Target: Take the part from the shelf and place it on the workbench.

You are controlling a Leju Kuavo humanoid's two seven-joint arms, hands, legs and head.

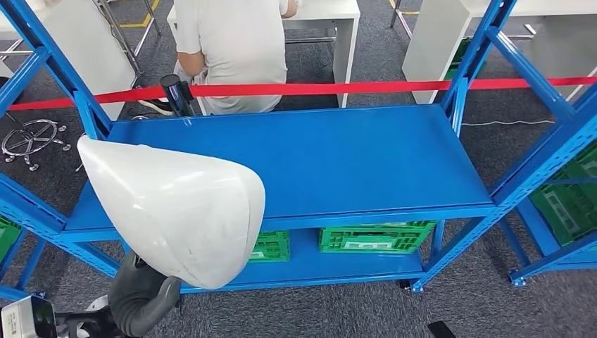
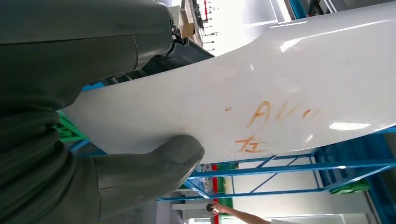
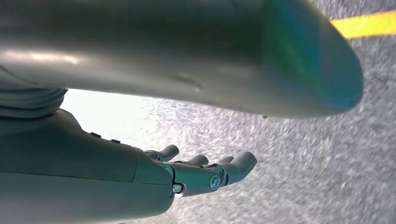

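The robot stands in front of the blue shelf (image 1: 310, 158) with the part (image 1: 179, 211), a large white glossy shell with a pointed end, already lifted off it and carried in its left hand (image 2: 70, 140). The thick grey thumb presses against the shell's smooth face near some orange handwriting, and the rest of the hand clamps the edge from the other side, so the part is pinched between them. In the head view the part hangs above the front left corner of the top shelf board, tilted, with the grey forearm beneath it.

The right hand (image 3: 205, 172) hangs low over the grey carpet (image 3: 303, 177), fingers loosely spread and holding nothing.

By my reckoning the taking step is done and the carrying step is in hand. The next move calls for turning away from the shelf toward a desk while keeping the wide, slippery shell steady in a one-handed hold; the free hand could help support it.

Around the robot: green crates (image 1: 373, 238) sit on the lower shelf board, and more green crates fill a neighbouring rack on the right. A red barrier tape (image 1: 317, 89) runs behind the shelf, and past it a person (image 1: 229, 49) in a light shirt sits at a white desk (image 1: 331, 10). The shelf's blue uprights stand close on both sides and could catch the shell's broad edge during the turn.
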